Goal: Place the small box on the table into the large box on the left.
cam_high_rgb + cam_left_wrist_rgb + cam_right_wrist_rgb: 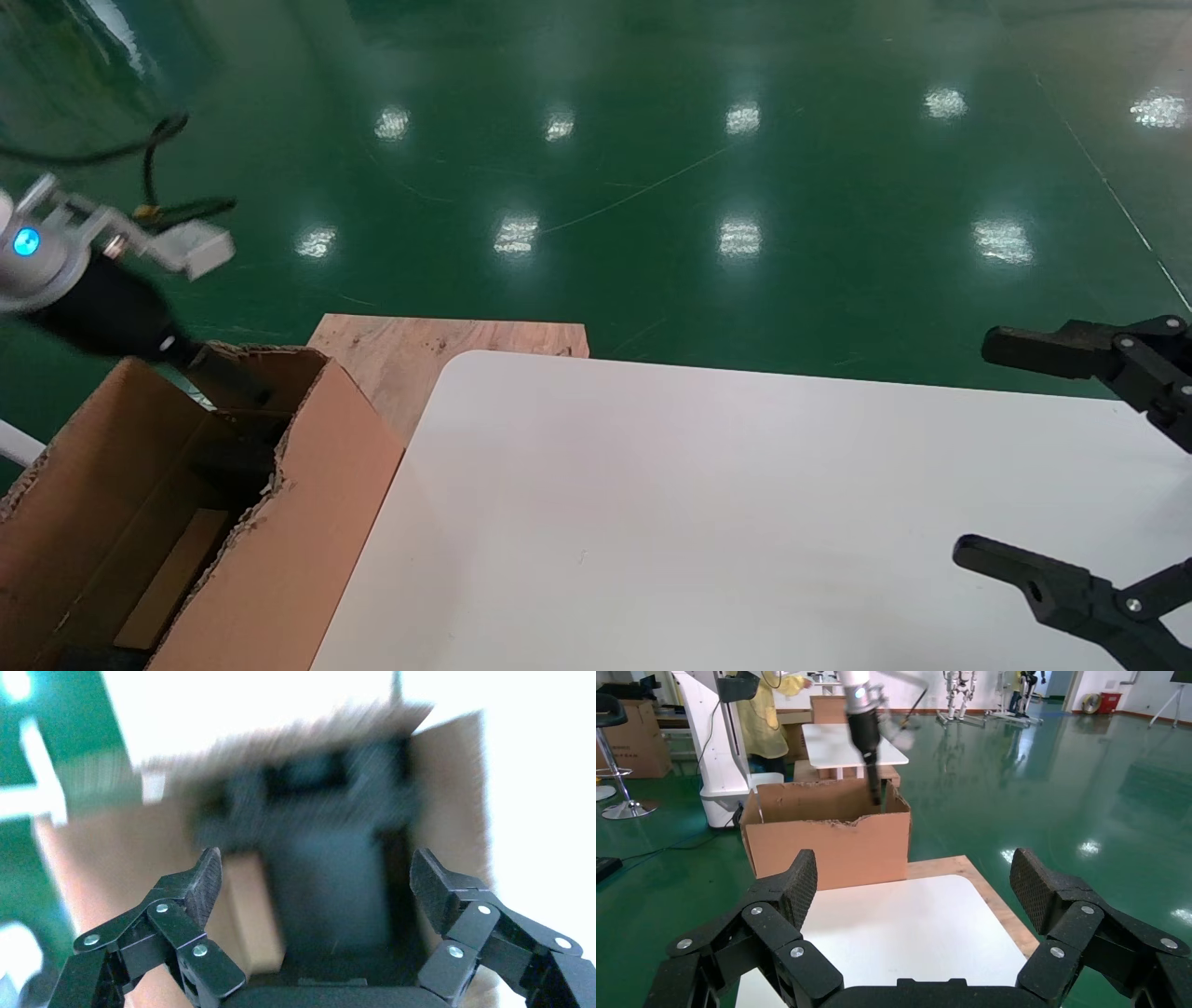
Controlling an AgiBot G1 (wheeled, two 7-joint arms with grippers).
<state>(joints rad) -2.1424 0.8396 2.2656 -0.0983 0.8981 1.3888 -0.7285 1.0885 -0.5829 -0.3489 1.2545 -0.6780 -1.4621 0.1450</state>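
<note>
the table is bare of cargo. the large box stands at its 9 o'clock edge, with the small box lying on its floor. the left gripper hangs inside the carton, jaws spread and empty. the right gripper idles spread at 3 o'clock. placing looks done; next, lift the left arm clear of the flaps.

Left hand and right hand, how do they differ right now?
The left hand reaches down into the large box; the right hand hangs over the right side of the table. The left hand has the small box below it inside the large box; the right hand has only tabletop beneath it. Both hands are open and hold nothing.
</note>
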